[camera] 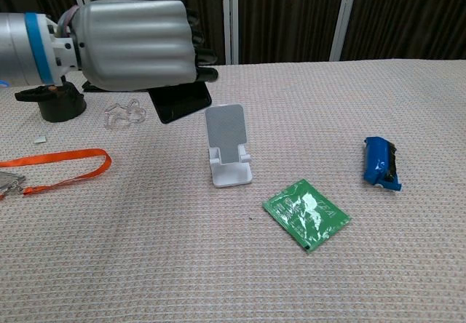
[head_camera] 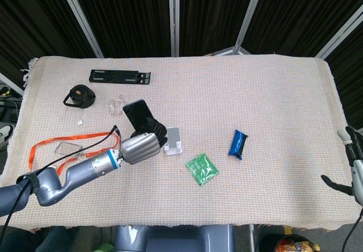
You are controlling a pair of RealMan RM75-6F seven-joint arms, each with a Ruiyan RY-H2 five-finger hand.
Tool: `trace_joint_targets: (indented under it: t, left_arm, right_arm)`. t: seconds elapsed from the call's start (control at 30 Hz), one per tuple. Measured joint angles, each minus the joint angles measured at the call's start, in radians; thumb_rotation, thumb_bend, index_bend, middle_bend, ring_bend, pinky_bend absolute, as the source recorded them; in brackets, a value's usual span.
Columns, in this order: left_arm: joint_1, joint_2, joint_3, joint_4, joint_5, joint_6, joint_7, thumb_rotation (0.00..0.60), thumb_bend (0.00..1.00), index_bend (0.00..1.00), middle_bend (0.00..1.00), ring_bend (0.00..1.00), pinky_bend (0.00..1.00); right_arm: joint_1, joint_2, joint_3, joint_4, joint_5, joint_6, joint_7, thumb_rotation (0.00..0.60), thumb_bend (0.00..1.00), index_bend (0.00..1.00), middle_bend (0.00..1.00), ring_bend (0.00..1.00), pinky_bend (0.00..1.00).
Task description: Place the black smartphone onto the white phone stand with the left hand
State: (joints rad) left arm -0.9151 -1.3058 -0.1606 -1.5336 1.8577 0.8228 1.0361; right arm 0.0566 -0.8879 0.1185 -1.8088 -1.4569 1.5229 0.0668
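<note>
Table draped in pale woven cloth. Behind it, dark pleated curtains crossed by slanted silver metal struts. Even, diffuse light.

Seen steeply from overhead and low from the chest, sharing the white phone stand.
</note>
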Motion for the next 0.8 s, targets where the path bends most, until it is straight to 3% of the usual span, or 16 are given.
trace_joint_targets:
  t: [0.33,0.8]
  left_arm:
    - [-0.114,-0.133,0.000,0.111,-0.009,-0.180,0.082,0.600,0.00,0.51,0.36,0.43,0.40]
    - [-0.166,-0.210,0.029,0.213,-0.028,-0.200,0.093,0.600,0.00,0.51,0.35,0.42,0.39]
  right_arm:
    - [-0.006,0.006,0.008,0.023,0.039,-0.007,0.030,0.600,0.00,0.00,0.00,0.00,0.00]
    - [-0.008,0.009,0.016,0.036,0.067,-0.019,0.044,0.600,0.00,0.00,0.00,0.00,0.00]
